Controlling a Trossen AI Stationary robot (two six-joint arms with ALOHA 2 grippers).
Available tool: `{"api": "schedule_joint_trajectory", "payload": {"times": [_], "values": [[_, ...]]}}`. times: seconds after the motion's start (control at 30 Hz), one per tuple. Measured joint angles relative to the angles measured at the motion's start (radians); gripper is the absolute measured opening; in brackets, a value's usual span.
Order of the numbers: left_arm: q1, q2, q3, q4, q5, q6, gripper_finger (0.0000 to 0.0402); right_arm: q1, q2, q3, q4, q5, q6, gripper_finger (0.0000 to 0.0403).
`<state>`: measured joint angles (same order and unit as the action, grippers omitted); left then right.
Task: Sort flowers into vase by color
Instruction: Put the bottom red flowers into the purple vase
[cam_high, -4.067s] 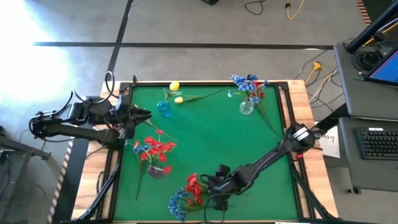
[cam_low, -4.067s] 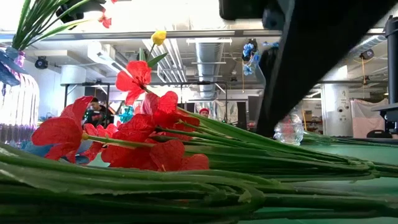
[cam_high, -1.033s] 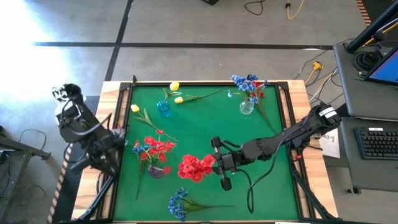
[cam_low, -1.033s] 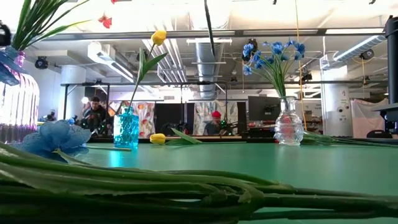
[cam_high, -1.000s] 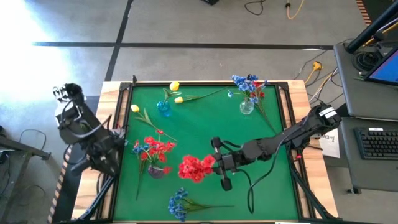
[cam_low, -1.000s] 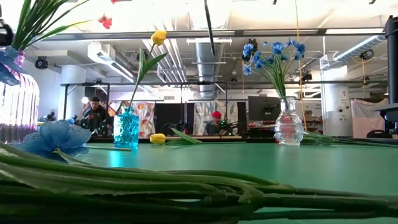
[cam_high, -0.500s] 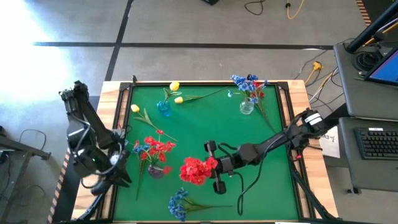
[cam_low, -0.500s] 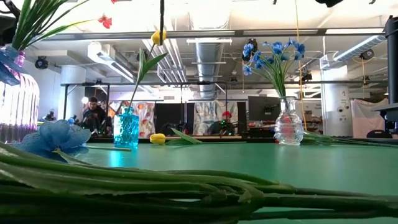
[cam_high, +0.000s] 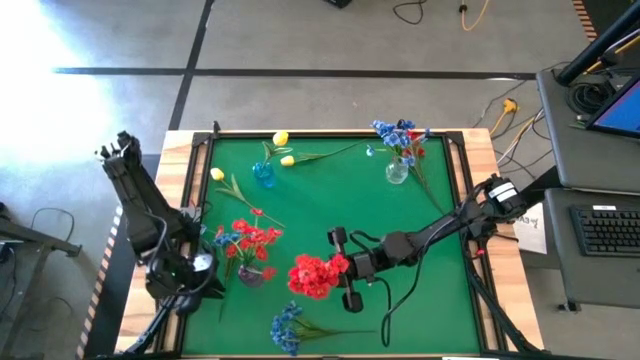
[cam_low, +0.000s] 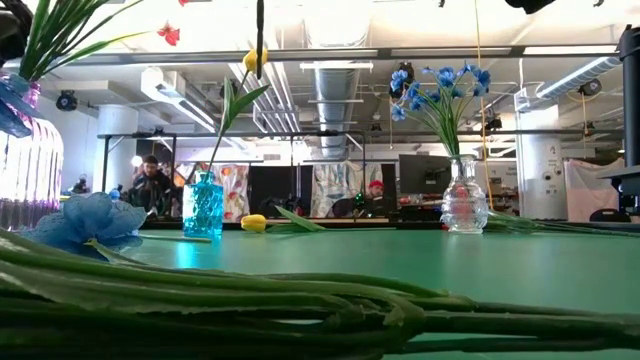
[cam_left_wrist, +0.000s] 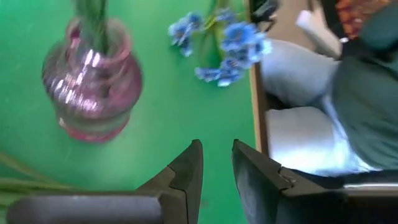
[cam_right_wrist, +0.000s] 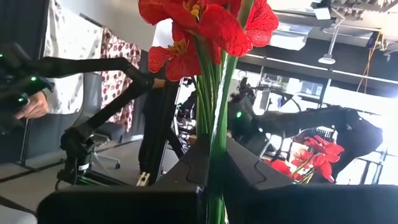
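Red flowers (cam_high: 315, 274) are clamped by their green stems in my right claw (cam_high: 343, 270), whose fingers are pressed tight on them; it holds the bunch up above the green surface (cam_high: 340, 200), just right of the pink vase (cam_high: 250, 272). In the right wrist view the red blossoms (cam_right_wrist: 205, 28) stand over the dark fingers (cam_right_wrist: 249, 165) with the stems running down between them. The pink vase already has red flowers (cam_high: 245, 238) in it, with a bit of blue among them. My left claw (cam_high: 196, 292) hangs at the surface's left edge near its front corner, fingers only a narrow gap apart and holding nothing; its wrist view looks down on the pink vase (cam_left_wrist: 92, 81) and a blue bunch (cam_left_wrist: 221, 46). That blue bunch (cam_high: 290, 325) lies flat near the front edge, well apart from the clear vase (cam_high: 397, 170) near the back right corner, which holds blue flowers (cam_high: 400, 135). A small blue vase (cam_high: 264, 175) near the back carries a yellow bloom (cam_high: 281, 138); another yellow flower (cam_high: 288, 160) lies just beside it and a third (cam_high: 218, 175) lies further left. From the low view, green stems (cam_low: 300, 310) fill the foreground, and I think they belong to the blue bunch (cam_low: 85, 220), though I can't be sure.
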<state>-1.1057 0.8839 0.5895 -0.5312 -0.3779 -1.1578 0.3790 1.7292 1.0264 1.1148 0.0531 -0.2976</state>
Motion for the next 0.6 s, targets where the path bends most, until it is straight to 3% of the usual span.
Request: {"api": "schedule_joint_trajectory", "payload": {"times": [0.37, 0.6], "values": [[0.000, 0.079, -0.029, 0.011, -0.028, -0.140, 0.0085, 0.000, -0.001, 0.000, -0.013, 0.001, -0.038, 0.0018], [0.000, 0.151, -0.029, 0.051, -0.019, -0.199, 0.0179, -0.012, -0.001, 0.000, -0.017, 0.001, -0.053, 0.0018]]}}
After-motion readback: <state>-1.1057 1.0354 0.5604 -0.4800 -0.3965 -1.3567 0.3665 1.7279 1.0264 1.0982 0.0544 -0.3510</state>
